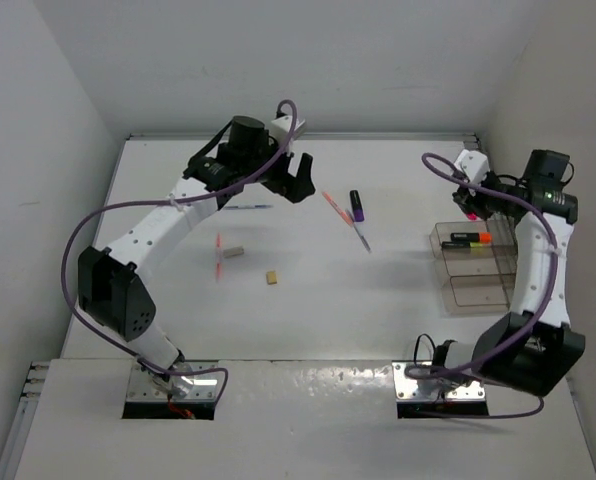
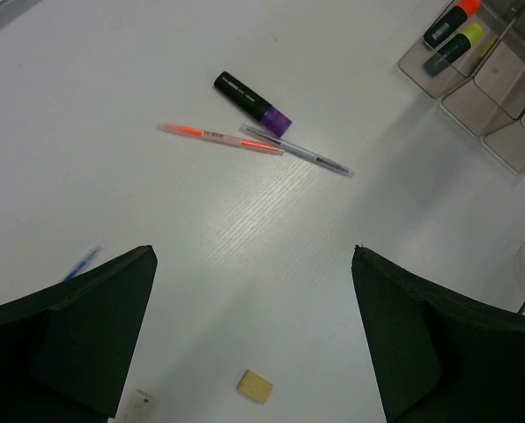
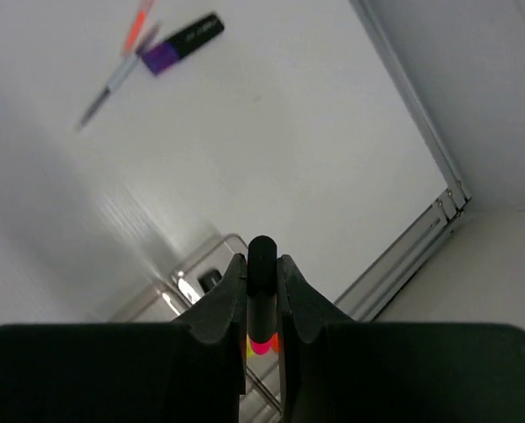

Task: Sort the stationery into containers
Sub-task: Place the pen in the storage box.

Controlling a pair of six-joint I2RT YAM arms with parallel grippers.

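At the left of the table (image 1: 178, 300) a pink pen (image 1: 219, 256) lies beside a grey eraser (image 1: 234, 252), with a tan eraser (image 1: 273, 277) just right of them. Farther back the left gripper (image 1: 293, 180) hangs with fingers spread wide, holding nothing. In the middle an orange pen (image 1: 336, 207), a purple highlighter (image 1: 357, 205) and a grey pen (image 1: 362, 236) lie close together. At the right the containers (image 1: 475, 292) hold an orange highlighter (image 1: 470, 237) and a yellow highlighter (image 1: 458, 245) in the rear box. Above it the right gripper (image 3: 262, 264) is clamped on a pink highlighter (image 3: 262, 251).
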